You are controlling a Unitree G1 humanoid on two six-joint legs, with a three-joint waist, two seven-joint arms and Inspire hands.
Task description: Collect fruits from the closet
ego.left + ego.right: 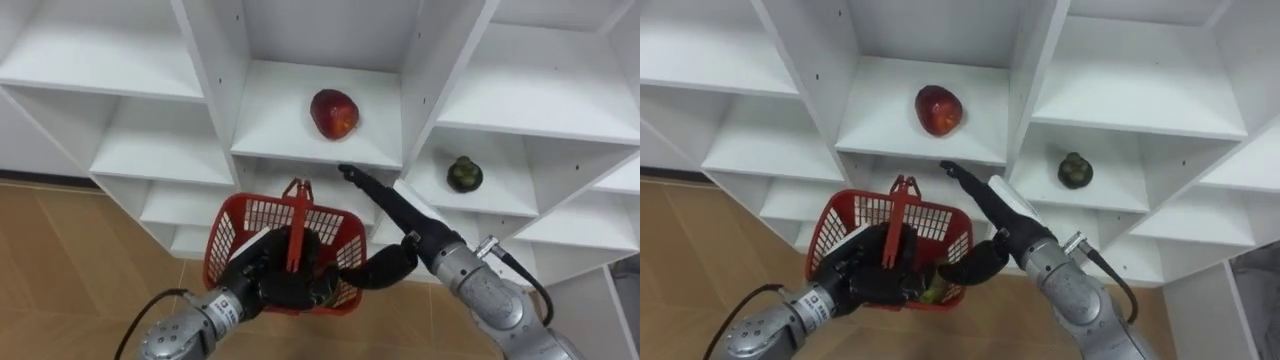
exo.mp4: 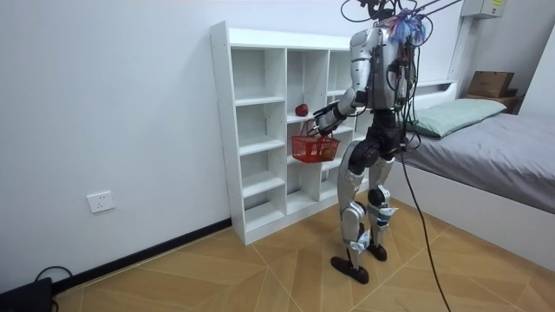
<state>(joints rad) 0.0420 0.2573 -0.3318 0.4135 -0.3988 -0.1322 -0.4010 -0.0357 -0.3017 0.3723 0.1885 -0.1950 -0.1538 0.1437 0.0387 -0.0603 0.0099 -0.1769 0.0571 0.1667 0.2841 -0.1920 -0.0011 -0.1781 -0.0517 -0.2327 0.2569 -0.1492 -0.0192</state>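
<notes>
Red, glossy and round, the apple (image 1: 335,113) sits on a middle closet (image 1: 300,142) shelf with nothing before it; its stem direction is unclear. The right hand (image 1: 392,213) points just beneath it, fingers straight and empty. A green fruit (image 1: 464,174) lies one compartment to the right. The left hand (image 1: 280,275) is curled round the handle of the basket (image 1: 250,215).

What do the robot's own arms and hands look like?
The left hand and right hand are black, with slim segmented fingers. The forearms are silver metal cylinders; a dark cable trails from each, and a white tag marks the left wrist.
</notes>
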